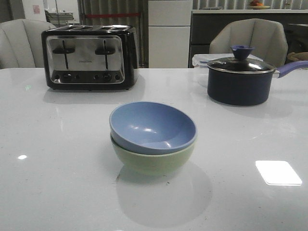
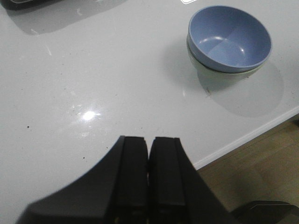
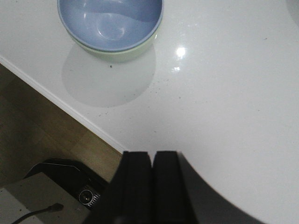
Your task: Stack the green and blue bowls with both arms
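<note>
The dusty blue bowl (image 1: 153, 126) sits nested inside the pale green bowl (image 1: 154, 161) at the middle of the white table, tilted a little. The stack also shows in the left wrist view, blue bowl (image 2: 230, 37) over a green rim (image 2: 208, 74), and in the right wrist view, blue bowl (image 3: 110, 21) over the green bowl (image 3: 122, 52). My left gripper (image 2: 149, 140) is shut and empty, well away from the stack near the table's front edge. My right gripper (image 3: 152, 154) is shut and empty, also away from the bowls. Neither arm shows in the front view.
A black and chrome toaster (image 1: 89, 57) stands at the back left. A dark navy lidded saucepan (image 1: 240, 79) with a purple handle (image 1: 291, 69) stands at the back right. The table's front edge (image 2: 252, 135) and the wooden floor (image 3: 42, 135) show in the wrist views.
</note>
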Controlling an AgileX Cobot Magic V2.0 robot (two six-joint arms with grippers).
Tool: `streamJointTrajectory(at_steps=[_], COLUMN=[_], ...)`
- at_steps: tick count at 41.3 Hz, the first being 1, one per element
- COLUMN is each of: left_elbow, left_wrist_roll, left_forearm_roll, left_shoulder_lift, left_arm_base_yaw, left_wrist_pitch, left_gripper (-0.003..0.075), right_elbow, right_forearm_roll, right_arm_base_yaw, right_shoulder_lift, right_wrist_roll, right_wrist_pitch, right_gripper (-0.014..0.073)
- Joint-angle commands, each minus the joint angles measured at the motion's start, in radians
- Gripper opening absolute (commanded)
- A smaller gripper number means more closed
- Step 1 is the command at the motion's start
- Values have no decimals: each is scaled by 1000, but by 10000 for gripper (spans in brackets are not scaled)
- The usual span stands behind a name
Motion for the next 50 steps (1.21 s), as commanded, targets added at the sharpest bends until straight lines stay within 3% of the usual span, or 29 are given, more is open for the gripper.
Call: streamJointTrajectory(at_steps=[1, 20, 27, 30, 35, 50], left_elbow=[-26, -26, -18, 15, 143, 534], left_wrist_roll=[-9, -9, -7, 21, 166, 149], left_forearm_roll=[1, 1, 4, -11, -97, -124], left_shoulder_lift=[2, -2, -61, -106, -235, -503], left_arm_base_yaw=[-8, -6, 93, 153, 257, 468], left_wrist_pitch=[-63, -63, -74, -148, -379, -708], left_gripper=[96, 93, 94, 94, 94, 94], right_elbow=[-26, -26, -26, -26, -26, -26], right_forearm_roll=[1, 1, 1, 1, 1, 1], right_arm_base_yaw=[-4, -4, -4, -4, -4, -4], right_shoulder_lift=[-7, -7, -7, -7, -7, -7], right_wrist_roll=[-10, -10, -10, -10, -10, -10], right_wrist_pitch=[-41, -29, -29, -29, -29, -29], right_gripper=[29, 29, 29, 29, 29, 29])
